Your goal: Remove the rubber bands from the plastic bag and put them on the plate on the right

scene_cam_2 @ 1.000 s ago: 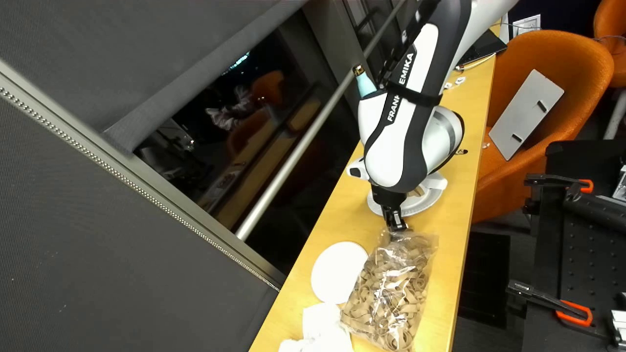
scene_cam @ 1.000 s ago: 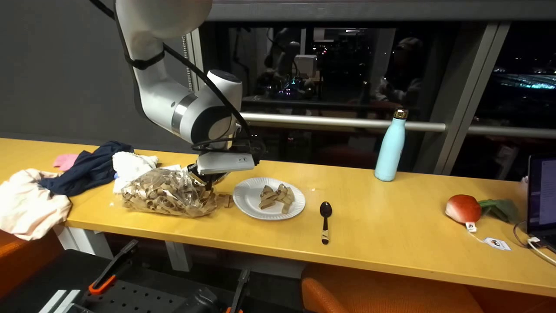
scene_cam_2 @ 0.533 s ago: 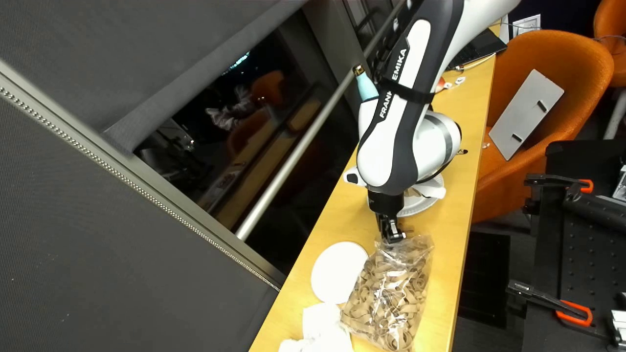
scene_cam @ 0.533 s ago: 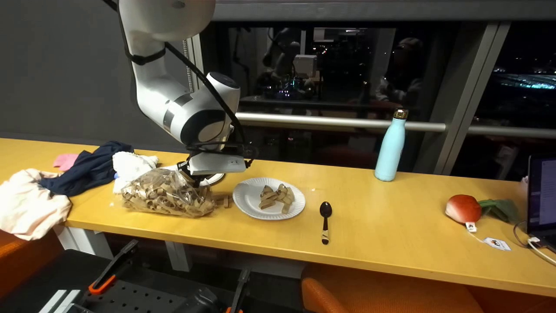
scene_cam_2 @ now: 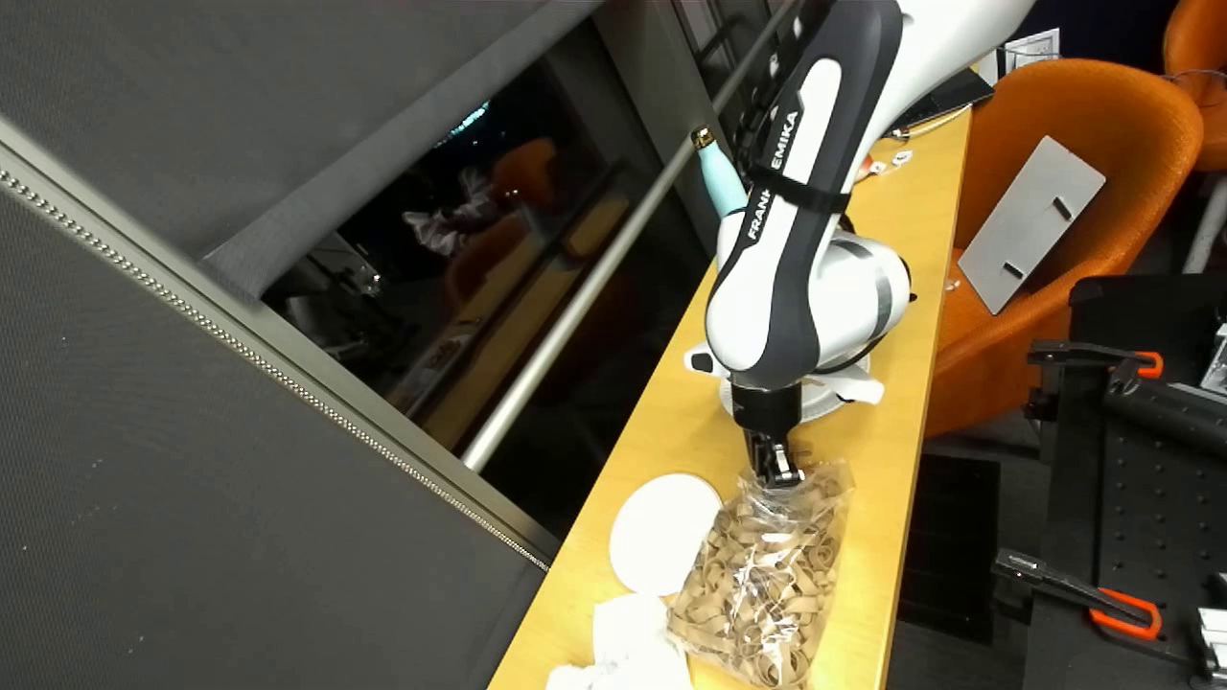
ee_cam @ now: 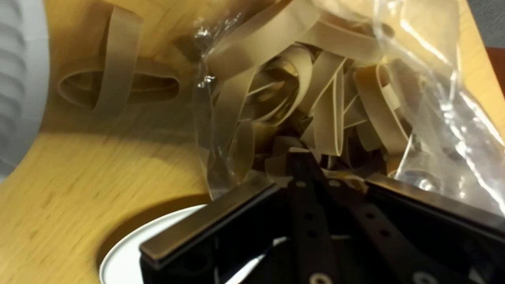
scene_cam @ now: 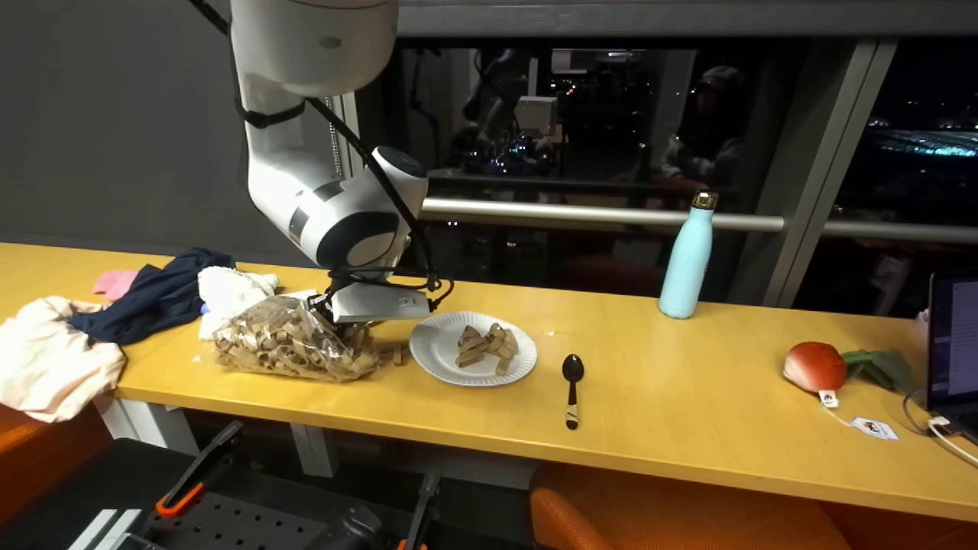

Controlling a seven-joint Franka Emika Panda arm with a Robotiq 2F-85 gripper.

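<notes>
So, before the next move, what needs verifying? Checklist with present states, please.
Rubber bands in the plastic bag: ok, many.
Hand over the bag's end nearest the fluted paper plate: ok.
Hand gripping a band: cannot tell.
Hand free of the bag: cannot tell.
Room on that plate: ok, bare beside the bands there.
Table between bag and that plate clear: not ok, at least one loose band there.
</notes>
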